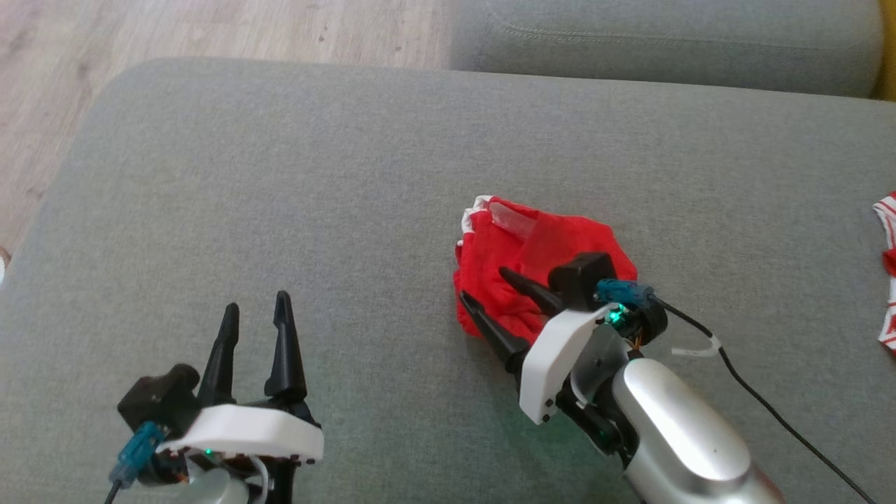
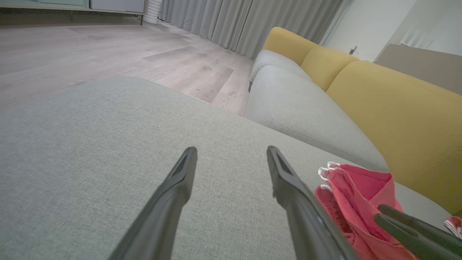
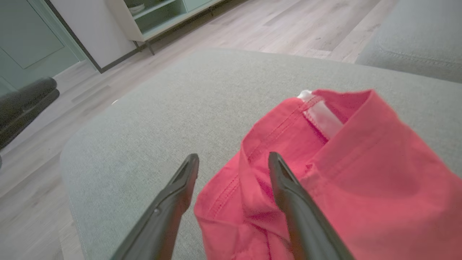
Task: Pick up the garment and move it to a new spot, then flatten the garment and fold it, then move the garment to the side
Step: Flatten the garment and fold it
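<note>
A crumpled red garment [image 1: 518, 266] with white trim lies on the grey sofa cushion [image 1: 294, 182], right of centre. My right gripper [image 1: 483, 283] is open at the garment's near-left edge, one finger over the cloth and one beside it. The right wrist view shows the same garment [image 3: 346, 173] bunched, with its white label showing, and the right gripper [image 3: 232, 160] straddling the hem with nothing pinched. My left gripper [image 1: 255, 308] stands open over bare cushion at the lower left, well apart from the garment [image 2: 357, 195]. In the left wrist view the left gripper [image 2: 231, 153] has empty fingers.
A second red and white cloth [image 1: 887, 266] peeks in at the right edge of the cushion. Another grey seat cushion [image 1: 665, 42] lies beyond, with yellow backrests [image 2: 397, 104]. Wooden floor [image 1: 175, 35] drops off past the cushion's left and far edges. A black cable [image 1: 770, 413] trails from my right wrist.
</note>
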